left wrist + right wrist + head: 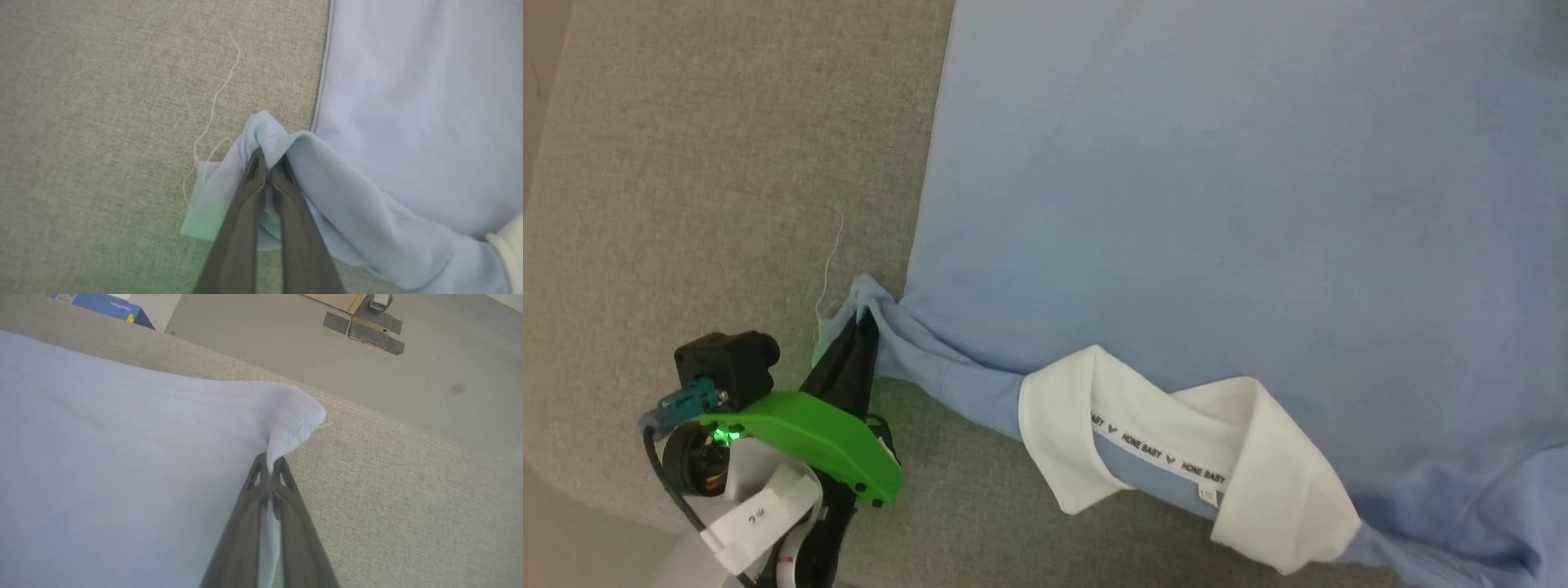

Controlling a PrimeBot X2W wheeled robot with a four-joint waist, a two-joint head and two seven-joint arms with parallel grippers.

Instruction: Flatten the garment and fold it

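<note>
Left gripper point(267, 162) pinches garment point(1217, 204) edge beside bare cushion point(686, 163).

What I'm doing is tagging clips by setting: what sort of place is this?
Probably an indoor lab or workshop: the light blue polo shirt lies on a beige woven-fabric surface, and beyond its edge are a bare grey floor and a blue printed box.

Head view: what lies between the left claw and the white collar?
A bunched blue band of the garment runs from the left claw to the collar, in the head view.
</note>
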